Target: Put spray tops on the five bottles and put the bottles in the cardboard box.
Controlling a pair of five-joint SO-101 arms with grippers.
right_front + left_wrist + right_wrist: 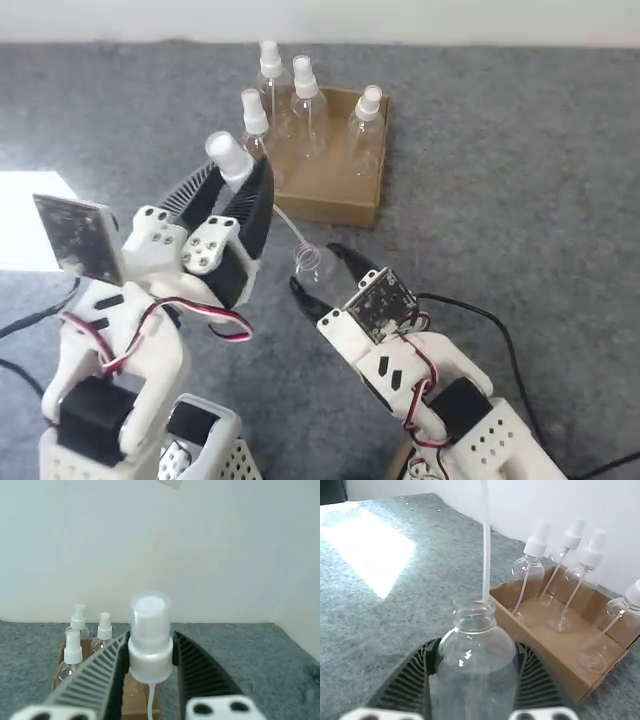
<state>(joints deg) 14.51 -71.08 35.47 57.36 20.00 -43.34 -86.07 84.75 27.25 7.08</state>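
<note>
The left gripper (150, 641) is clenched on the spray top (149, 625). Its tube (485, 540) hangs at, perhaps just inside, the neck of the open bottle (472, 672), which the right gripper (474, 650) clamps near the cardboard box (560, 652). A small tilt could bend the tube against the rim.

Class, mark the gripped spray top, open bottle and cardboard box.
White plastic spray top (150, 647): left wrist view, collar.
Clear plastic bottle (472, 670): right wrist view, body.
Brown cardboard box (335, 210): high view, near wall.

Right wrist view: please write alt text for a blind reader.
The right gripper holds a clear, uncapped bottle, and a thin tube hangs down to its neck. Beyond it, four capped bottles stand in a cardboard box.
</note>
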